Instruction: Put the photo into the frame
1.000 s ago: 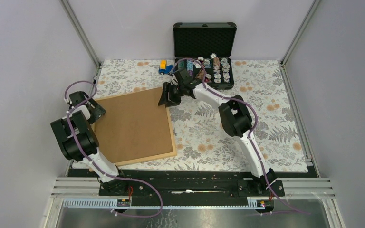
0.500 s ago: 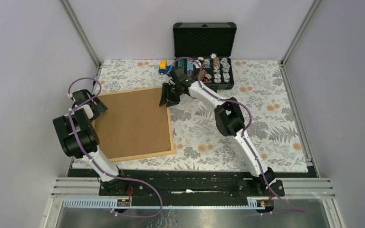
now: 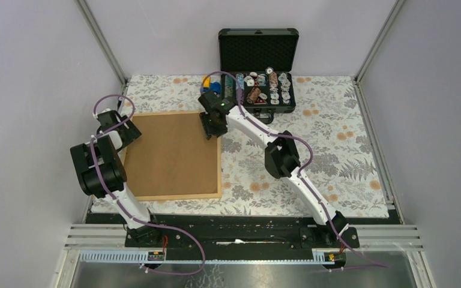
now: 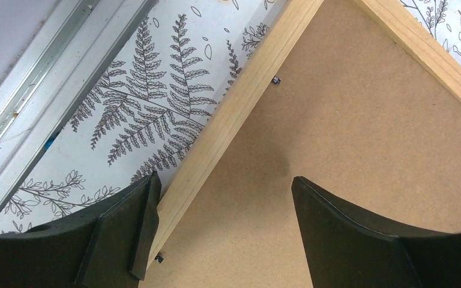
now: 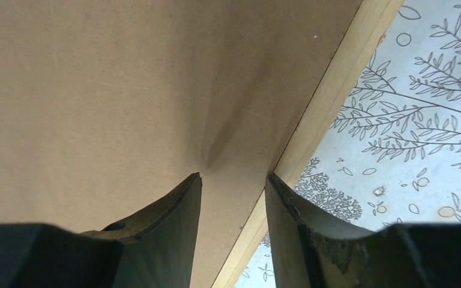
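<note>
frame: large rectangular picture frame of thin light wood [image 3: 219, 162], lying flat on the left half of the table [image 3: 336, 150], on a grey leaf-and-flower cloth.
frame, change: a second ago it sat skewed, with its far edge swung left. Now it is squared up and its sides run parallel to the table edges. The near-right corner has barely shifted.
backing: plain brown hardboard backing sheet [image 3: 171, 153] lies inside the frame and fills it rail to rail.
photo: not visible in any view, so I cannot tell where it sits.
left hand: [image 4: 225, 180] at the frame's left rail near the far-left corner, jaws wide. One finger is over the cloth outside the rail, the other over the backing sheet. The rail runs between them unclamped.
left hand, change: it has moved farther from the arm bases along that rail.
right hand: [image 5: 233, 176] over the frame's far-right corner, jaws at a narrow gap but not closed, nothing between them. One finger is over the backing sheet, the other at the inner edge of the right rail. I cannot tell whether the tips touch.
right hand, change: a second ago it was higher up, over the right rail.
case: open black hard case with a foam lid [image 3: 258, 51] at the far edge, small round items in its tray, same spot.
toy car: small blue and yellow toy car [image 3: 213, 86] left of the case, now partly hidden behind the right arm; a second ago it was in clear view.
</note>
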